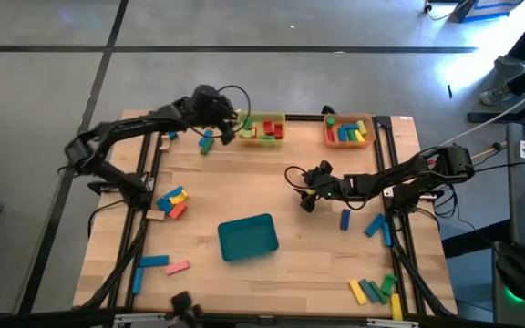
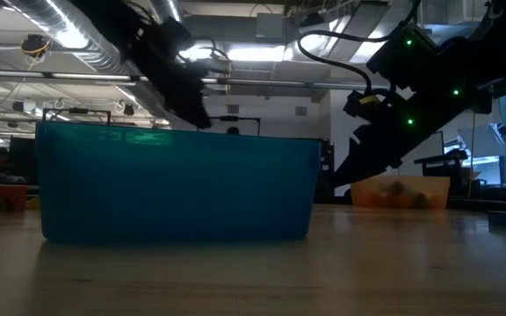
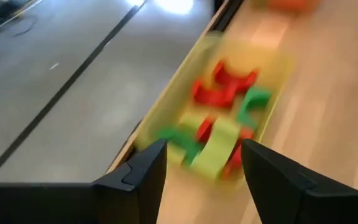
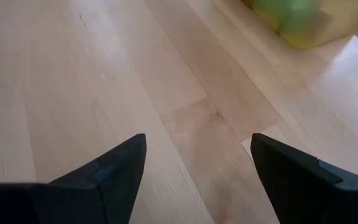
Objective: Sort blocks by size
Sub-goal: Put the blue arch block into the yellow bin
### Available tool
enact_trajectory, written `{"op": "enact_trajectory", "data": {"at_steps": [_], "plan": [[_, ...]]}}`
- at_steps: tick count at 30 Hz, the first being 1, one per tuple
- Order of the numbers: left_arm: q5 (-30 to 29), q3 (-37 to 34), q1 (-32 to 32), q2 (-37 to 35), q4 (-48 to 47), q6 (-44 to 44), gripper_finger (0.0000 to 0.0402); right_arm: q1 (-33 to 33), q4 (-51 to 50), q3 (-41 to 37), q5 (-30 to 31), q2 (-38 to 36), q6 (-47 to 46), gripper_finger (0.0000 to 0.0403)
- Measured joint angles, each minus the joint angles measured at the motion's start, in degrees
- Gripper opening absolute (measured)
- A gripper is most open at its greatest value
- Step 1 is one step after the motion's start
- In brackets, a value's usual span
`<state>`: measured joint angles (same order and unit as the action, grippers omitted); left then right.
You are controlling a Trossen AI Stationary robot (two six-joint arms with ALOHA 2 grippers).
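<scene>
left pincer (image 3: pixel 201 165) open above yellow tray (image 1: pixel 264 117); right pincer (image 4: pixel 197 165) open.

Wooden tabletop (image 1: pixel 244 182) with three trays, seen from above and from table height.

A teal tray (image 1: pixel 248 237) is set near the middle of the tabletop, toward the near edge; in the low view its long wall (image 2: pixel 176 183) fills the foreground. A yellow tray (image 1: pixel 264 118) and an orange tray (image 1: pixel 349 119) are placed side by side, slightly apart, along the far edge, the orange one nearer the far right corner. Grey floor (image 1: pixel 53 82) crossed by dark lines is seen beyond the far edge. A person's shoe (image 1: pixel 497 94) is visible on the floor, off the far right corner.
</scene>
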<state>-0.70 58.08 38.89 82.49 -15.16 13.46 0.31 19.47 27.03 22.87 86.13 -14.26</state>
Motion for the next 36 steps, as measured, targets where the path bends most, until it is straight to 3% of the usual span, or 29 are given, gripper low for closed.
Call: {"op": "enact_trajectory", "data": {"at_steps": [4, 8, 14, 26, 36], "plan": [[-9.55, 0.00, 0.29, -5.35, -9.50, -2.57, 0.0189, 0.05, -0.01, 0.00, 0.00, 0.00, 0.00, 0.0292], [-18.28, 0.00, 1.70, -6.29, -17.49, -7.13, 0.0189, 0.05, -0.02, 0.00, -0.02, 0.00, 0.02, 0.0292], [-20.28, -0.02, 5.47, -1.11, -24.20, -9.18, 0.0189, 0.03, -0.01, 0.00, 0.01, 0.00, 0.04, 0.0292], [-31.03, -0.04, 13.00, 12.97, -29.90, -7.04, 0.0189, 0.05, -0.01, 0.02, 0.00, 0.00, 0.07, 0.0292], [-31.95, -0.09, 15.69, 19.34, -31.04, -5.36, 0.0189, 0.05, -0.42, 0.02, -0.01, 0.00, 0.05, 0.0292]]}}
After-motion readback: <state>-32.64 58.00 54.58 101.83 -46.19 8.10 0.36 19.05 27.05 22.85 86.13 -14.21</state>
